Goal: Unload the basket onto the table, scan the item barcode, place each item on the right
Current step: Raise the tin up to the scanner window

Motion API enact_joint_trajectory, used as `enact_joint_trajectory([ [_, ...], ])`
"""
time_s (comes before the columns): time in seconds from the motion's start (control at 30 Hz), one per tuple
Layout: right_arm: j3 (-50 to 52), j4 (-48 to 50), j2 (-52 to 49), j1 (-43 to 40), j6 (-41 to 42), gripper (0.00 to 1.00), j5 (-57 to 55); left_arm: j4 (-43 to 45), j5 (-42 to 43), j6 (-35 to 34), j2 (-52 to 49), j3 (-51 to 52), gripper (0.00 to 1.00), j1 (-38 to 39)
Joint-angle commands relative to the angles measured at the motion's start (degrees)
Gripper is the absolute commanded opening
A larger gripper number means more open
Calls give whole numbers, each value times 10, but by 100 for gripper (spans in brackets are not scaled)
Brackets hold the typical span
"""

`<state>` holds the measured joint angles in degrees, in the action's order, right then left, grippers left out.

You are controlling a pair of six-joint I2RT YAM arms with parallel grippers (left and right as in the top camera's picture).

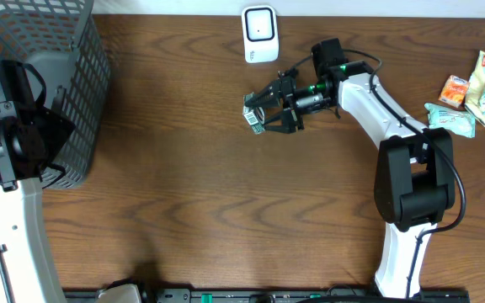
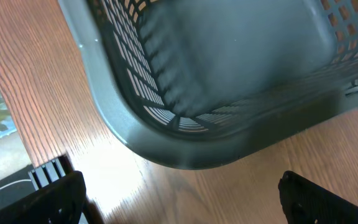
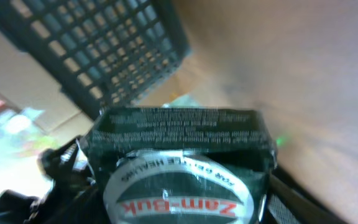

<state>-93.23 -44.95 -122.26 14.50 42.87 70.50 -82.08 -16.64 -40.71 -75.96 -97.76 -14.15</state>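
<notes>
Across the wooden table (image 1: pixel 183 185), seen from overhead, a grey mesh basket (image 1: pixel 82 67) fills the ten o'clock corner. Above the basket's edge hangs the left gripper (image 2: pixel 185 196), its jaws spread wide and empty. Near the middle, the right gripper (image 1: pixel 269 109) is clamped on a dark green Zam-Buk box (image 1: pixel 253 119), at six o'clock of the white scanner (image 1: pixel 260 34) and apart from it. Snack packets (image 1: pixel 482 84) lie at two o'clock.

The box (image 3: pixel 179 134) is dark green, basket (image 1: pixel 82 76) grey lattice, table (image 1: pixel 183 210) brown wood-grain.
</notes>
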Motion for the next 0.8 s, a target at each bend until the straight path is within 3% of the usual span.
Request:
enact_joint_trajectory([
  [0.0, -11, 32, 0, 9, 49, 58, -70, -1, -6, -5, 4, 1, 97, -3],
  [0.1, -11, 104, 0, 19, 73, 60, -85, -1, -6, -5, 4, 1, 97, -3],
  [0.47, -19, 318, 0, 32, 97, 61, -322, -1, -6, -5, 4, 1, 98, -3],
  [0.77, -127, 302, 0, 30, -1, 65, -527, -1, -6, -5, 4, 1, 98, -3],
])
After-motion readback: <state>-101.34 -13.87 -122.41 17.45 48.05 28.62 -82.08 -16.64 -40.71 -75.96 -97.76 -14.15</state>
